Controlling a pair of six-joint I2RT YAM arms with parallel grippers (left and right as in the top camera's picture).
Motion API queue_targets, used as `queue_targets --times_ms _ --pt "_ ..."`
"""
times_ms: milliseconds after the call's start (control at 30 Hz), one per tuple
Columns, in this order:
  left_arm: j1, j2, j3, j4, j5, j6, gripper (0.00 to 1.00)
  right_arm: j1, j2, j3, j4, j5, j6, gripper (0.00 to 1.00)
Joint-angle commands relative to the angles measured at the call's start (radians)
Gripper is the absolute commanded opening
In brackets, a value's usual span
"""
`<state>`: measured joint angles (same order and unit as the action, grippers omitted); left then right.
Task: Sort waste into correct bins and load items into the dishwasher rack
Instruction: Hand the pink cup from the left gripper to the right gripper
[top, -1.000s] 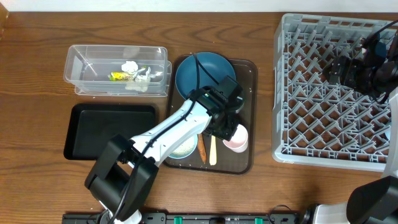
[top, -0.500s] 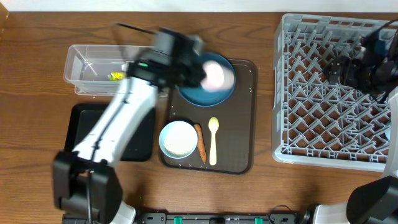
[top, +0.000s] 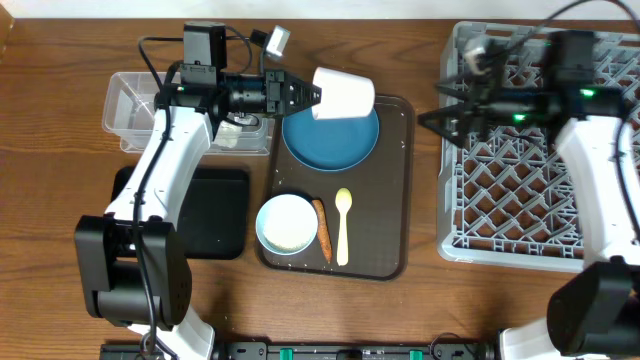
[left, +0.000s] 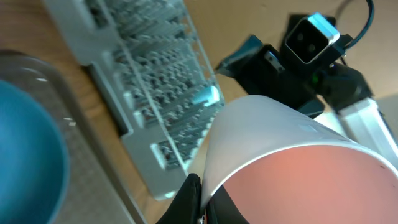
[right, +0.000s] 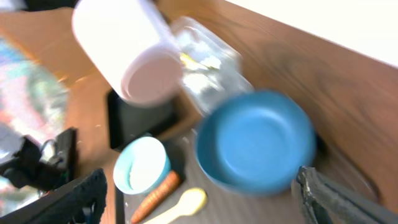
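White and tipped on its side, the cup (top: 343, 93) hangs above the far edge of the plate (top: 330, 145). It is pinched, apparently by the rim, in the left gripper's (top: 312, 93) jaws. To its right, the right gripper (top: 432, 104) (over the left edge of the rack (top: 530, 190)) points toward the cup, jaws spread wide and holding nothing. Nearer, the bowl (top: 286, 224), carrot stick (top: 323, 232) and spoon (top: 343, 226) lie on the brown tray (top: 392, 180).
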<state>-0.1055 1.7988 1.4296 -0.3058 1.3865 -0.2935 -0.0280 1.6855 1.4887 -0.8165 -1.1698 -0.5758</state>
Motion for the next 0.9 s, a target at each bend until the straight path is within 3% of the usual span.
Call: queue_targets --times_ms 0,333,500,867 --pt "-0.017 0.005 0.013 0.005 0.092 -0.008 0.06 0.072 0.011 -0.005 0.048 -0.141 -0.065 0.93" --pt "-0.038 0.005 0.013 0.005 0.092 -0.008 0.06 0.214 0.015 -0.005 0.235 -0.141 0.041 0.92" --pt "-0.038 0.005 0.013 0.005 0.092 -0.016 0.06 0.248 0.015 -0.005 0.248 -0.14 0.048 0.79" --pt "-0.038 0.005 0.013 0.005 0.117 -0.016 0.06 0.277 0.016 -0.005 0.246 -0.061 0.048 0.75"
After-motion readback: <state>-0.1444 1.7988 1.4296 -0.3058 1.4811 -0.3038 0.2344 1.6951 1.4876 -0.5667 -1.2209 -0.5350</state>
